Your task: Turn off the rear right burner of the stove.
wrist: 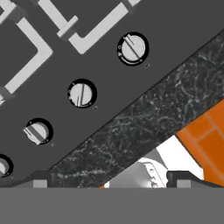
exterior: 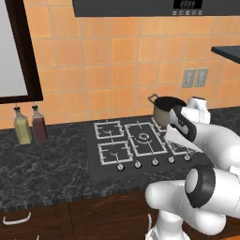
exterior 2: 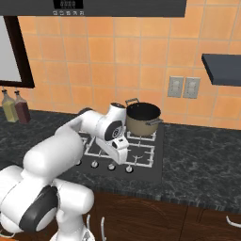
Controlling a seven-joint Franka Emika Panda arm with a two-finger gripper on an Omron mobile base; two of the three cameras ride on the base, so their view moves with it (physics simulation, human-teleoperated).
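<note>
The stove (exterior: 93, 161) is a black glass cooktop with pale grey grates and a row of silver knobs (exterior: 154, 161) along its front. A tan pot (exterior 2: 142, 118) stands on the rear right burner (exterior 2: 148, 138), so just the grate's front edge shows. My hand hovers low over the right part of the knob row (exterior 2: 111, 166). In the hand view my gripper (wrist: 109, 181) is open, its fingertips (wrist: 39, 179) wide apart with nothing between them. Four knobs (wrist: 81, 93) lie ahead of it in a slanted line, none touched.
Two bottles (exterior: 30, 124) stand on the dark marble counter (exterior: 42, 164) left of the stove. The centre burner (exterior: 144, 137) lies beside the pot. Wall outlets (exterior 2: 183, 87) and a dark shelf (exterior 2: 221, 68) are at the right, with a range hood (exterior: 154, 7) above.
</note>
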